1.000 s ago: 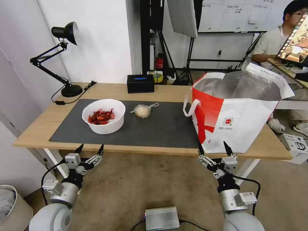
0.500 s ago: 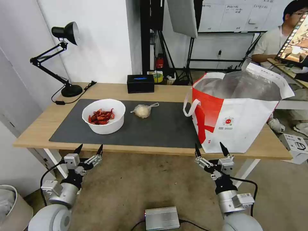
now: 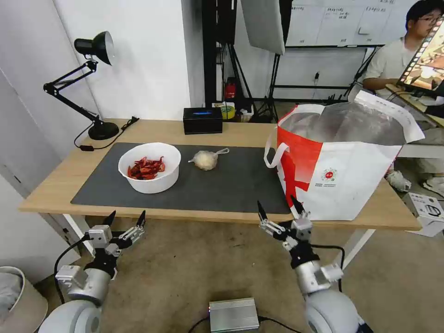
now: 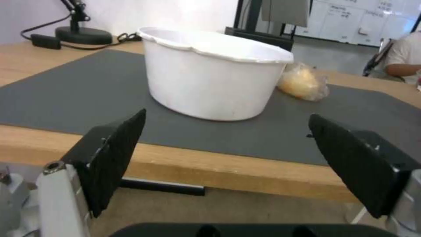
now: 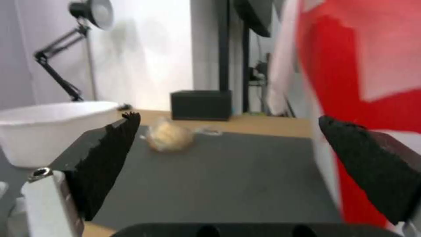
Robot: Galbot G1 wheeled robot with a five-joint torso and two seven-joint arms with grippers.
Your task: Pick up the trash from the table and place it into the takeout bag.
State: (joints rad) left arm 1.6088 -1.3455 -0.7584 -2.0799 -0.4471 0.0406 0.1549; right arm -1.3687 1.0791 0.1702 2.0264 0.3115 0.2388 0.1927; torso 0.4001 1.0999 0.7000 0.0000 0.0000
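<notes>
Both end effectors empty at the bench edge, nothing picked up yet.

My right end effector (image 3: 279, 209) hangs with its fingers spread wide and empty at the near edge of the bench (image 3: 51, 182), just left of the takeout bag (image 3: 344, 162). My left end effector (image 3: 125, 217), also spread and empty, waits below that edge in front of the white bowl of red crayfish shells (image 3: 149, 167). The small knotted clear bag (image 3: 206, 159) lies on the dark mat (image 3: 231, 185) between bowl and takeout bag. I judge this the approach step: next I must lift over the edge, centre on one item and close.
</notes>
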